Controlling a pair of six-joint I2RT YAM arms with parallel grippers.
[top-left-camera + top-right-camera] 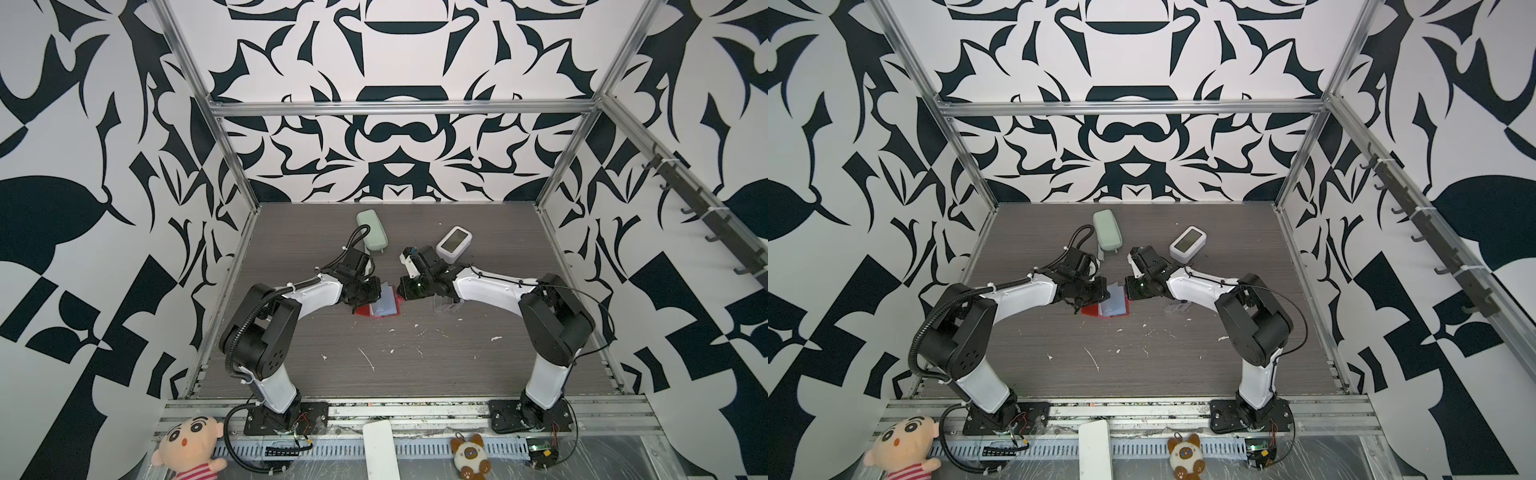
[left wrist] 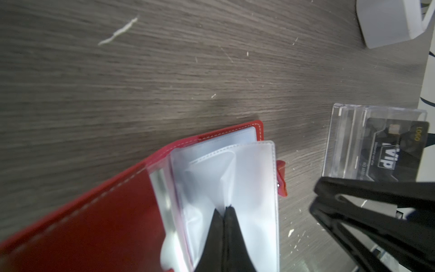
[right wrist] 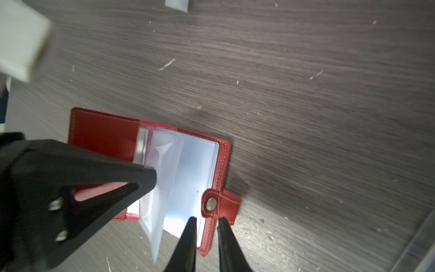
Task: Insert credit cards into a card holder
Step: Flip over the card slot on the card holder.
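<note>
Even bright light, soft shadows, blurred wrist views, glare on plastic sleeves (image 3: 190, 169)

Left gripper (image 2: 224, 208) pinched closed, right gripper (image 3: 206, 218) jaws slightly apart, the 2 facing each other closely.

My left gripper (image 2: 224, 209), matt black plastic; the card holder (image 3: 103, 131), grained red leather-look with pale stitching; its sleeves (image 3: 197, 164), glossy clear plastic; its snap (image 3: 211, 203), shiny metal; the table (image 3: 306, 94), matt grey wood grain.
</note>
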